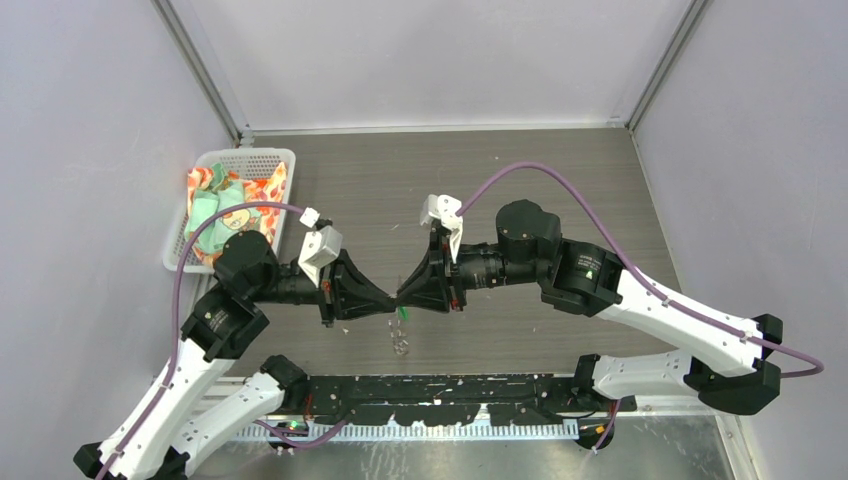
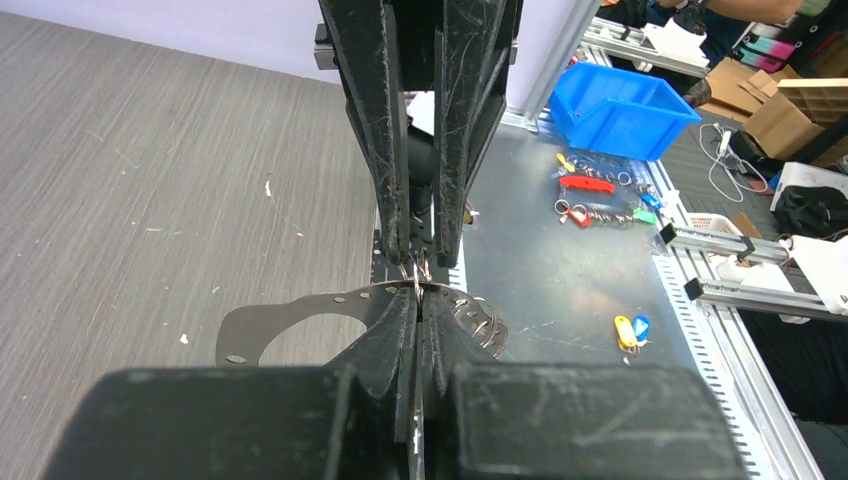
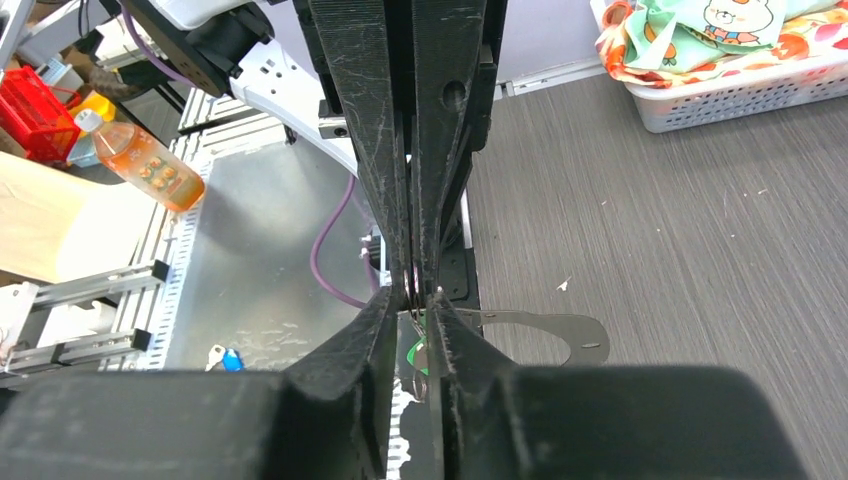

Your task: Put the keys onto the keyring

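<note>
Green-headed key dangles under thin wire keyring, held midair.

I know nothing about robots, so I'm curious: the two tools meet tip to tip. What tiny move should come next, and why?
Probably the right tool should close fully and hold steady. The left tool is shut on a small ring between the tips, and the green key hangs in the right tool's narrow gap, not clearly gripped.

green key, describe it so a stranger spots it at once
Over the grey wood-grain table, the left gripper and right gripper meet tip to tip. Just toward the arm bases from there is a tiny key with a bright green plastic head, the only green there; the bits beside it are bare metal.
</note>
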Controlling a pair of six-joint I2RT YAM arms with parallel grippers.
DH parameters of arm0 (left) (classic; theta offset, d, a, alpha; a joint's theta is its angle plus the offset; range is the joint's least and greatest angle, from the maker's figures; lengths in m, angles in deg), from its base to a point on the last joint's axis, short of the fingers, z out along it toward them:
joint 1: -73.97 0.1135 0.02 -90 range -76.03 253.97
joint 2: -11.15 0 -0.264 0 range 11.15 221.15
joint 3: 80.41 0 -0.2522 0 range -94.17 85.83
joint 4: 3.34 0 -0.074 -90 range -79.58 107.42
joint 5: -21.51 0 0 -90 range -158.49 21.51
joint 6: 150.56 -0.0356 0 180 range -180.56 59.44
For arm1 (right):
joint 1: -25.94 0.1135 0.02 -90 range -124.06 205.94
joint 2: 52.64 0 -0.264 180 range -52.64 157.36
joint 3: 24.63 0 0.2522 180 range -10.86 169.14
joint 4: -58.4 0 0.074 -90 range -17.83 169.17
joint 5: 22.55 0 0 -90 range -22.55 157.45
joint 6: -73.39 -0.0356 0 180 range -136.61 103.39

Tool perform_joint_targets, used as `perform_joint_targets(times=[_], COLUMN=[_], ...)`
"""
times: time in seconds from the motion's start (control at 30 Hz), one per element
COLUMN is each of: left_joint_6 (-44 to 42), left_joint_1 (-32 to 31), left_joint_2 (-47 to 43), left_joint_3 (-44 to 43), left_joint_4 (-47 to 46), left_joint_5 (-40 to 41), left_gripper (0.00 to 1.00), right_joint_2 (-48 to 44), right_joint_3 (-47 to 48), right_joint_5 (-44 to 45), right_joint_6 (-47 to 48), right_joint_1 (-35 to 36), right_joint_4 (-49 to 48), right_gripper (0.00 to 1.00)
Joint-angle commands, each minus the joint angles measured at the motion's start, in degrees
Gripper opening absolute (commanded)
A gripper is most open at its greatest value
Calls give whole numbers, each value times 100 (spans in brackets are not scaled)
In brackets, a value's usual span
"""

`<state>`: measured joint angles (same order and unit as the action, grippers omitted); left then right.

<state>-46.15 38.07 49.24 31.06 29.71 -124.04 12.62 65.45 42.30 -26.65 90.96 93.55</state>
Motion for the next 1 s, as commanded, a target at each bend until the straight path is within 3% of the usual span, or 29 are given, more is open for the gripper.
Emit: perform_joint_targets(times=[0.0,0.1,0.37,0.5,0.6,0.73,0.97], left_joint_6=[118,16,-206,-951,-1641,-2176,-2345], left_joint_1=[-15,-16,-14,-21,-14,-15,-14], left_joint_2=[-6,9,166,312,391,553,941], left_joint_3=[-259,-244,-334,-571,-771,-932,-1078], left_joint_4=[-382,-293,109,1023,1679,2180,2293], left_joint_5=[-110,-79,87,206,263,172,0], left_gripper=[0,0,0,27,37,39,37], right_joint_2=[-90,-57,230,465,666,946,1299], right_joint_3=[62,62,498,988,1316,1654,2122], right_joint_5=[61,76,182,430,486,478,415], right_joint_6=[-123,-145,-45,126,239,334,406], right_joint_1=[-12,-15,-12,-11,-10,-14,26], right_joint_4=[-388,-386,600,1560,2091,2571,2882], right_gripper=[17,2,1,1,1,1,1])
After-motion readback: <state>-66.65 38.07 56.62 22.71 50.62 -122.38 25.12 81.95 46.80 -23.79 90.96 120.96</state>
